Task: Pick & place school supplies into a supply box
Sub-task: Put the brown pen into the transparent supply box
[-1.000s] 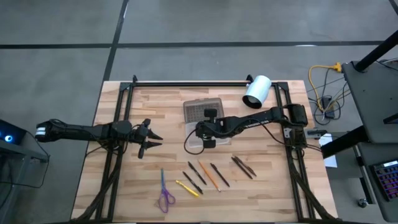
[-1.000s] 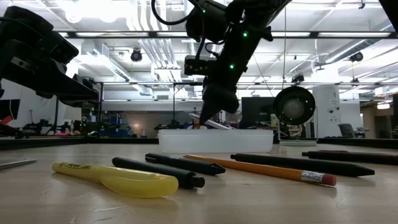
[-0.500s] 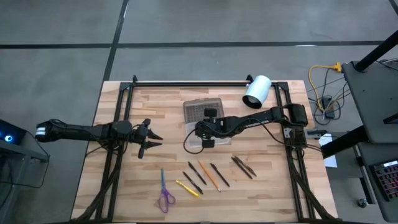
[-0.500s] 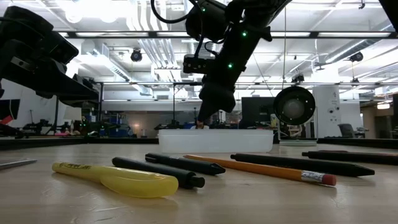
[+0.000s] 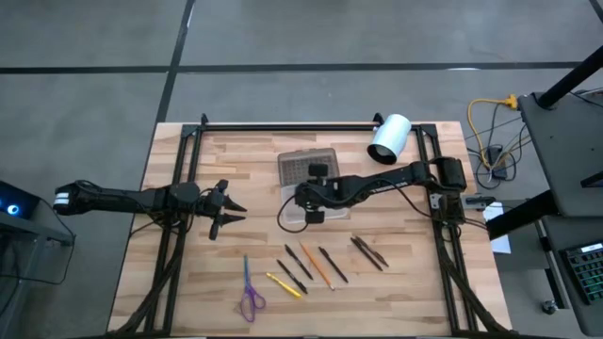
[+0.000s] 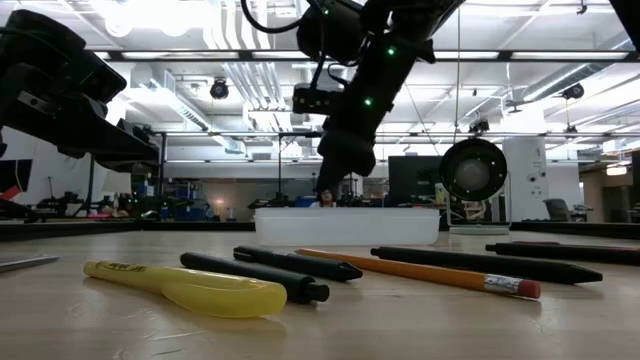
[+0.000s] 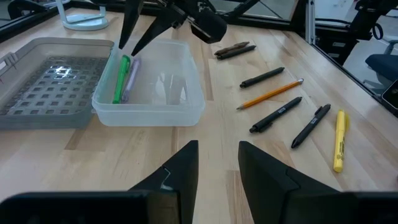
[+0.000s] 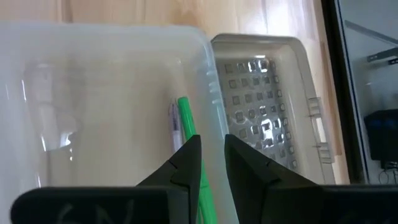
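The high view looks straight down from well above, taking in the whole table and both arms. The low view sits at the table's near edge, level with the top, facing the room behind — pens loom close. The left wrist view looks across the table at the supply box, from near; the right wrist view hangs just above that same box — all four share it.
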`<action>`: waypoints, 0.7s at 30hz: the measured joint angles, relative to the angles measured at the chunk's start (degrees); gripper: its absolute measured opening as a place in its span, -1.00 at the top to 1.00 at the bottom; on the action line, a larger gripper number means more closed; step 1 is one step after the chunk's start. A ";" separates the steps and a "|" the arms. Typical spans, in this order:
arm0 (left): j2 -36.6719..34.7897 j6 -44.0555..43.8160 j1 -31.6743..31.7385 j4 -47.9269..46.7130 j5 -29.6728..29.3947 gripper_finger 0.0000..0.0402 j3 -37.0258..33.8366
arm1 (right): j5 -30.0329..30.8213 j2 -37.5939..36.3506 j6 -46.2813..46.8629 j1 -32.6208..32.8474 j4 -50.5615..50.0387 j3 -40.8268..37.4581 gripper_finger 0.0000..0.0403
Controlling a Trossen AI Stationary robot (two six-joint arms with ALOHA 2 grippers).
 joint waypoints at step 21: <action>0.00 0.00 0.02 0.00 0.00 0.51 0.00 | 0.13 0.00 6.87 3.46 -10.98 7.36 0.72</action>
